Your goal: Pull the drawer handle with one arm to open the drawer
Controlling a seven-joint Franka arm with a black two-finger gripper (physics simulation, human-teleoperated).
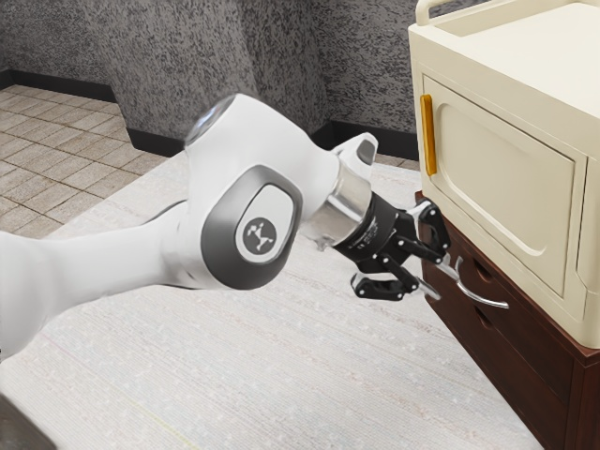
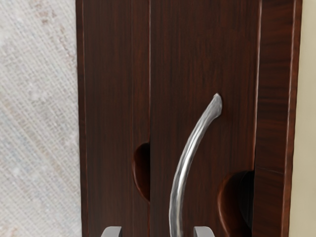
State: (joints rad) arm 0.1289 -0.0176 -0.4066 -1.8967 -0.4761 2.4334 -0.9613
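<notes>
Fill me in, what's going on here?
The Franka arm seems to be lining up to pull the curved silver handle on the dark wooden drawer. Its pincer is open, fingers on either side of the handle but not closed on it. The drawer looks shut.

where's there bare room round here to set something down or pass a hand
Bare: the pale floor between the white arm and dark brown wooden drawer unit; also the visible part of the cream cabinet's rimmed top. Crowded: around the curved silver handle, flanked by the open black end effector.
</notes>
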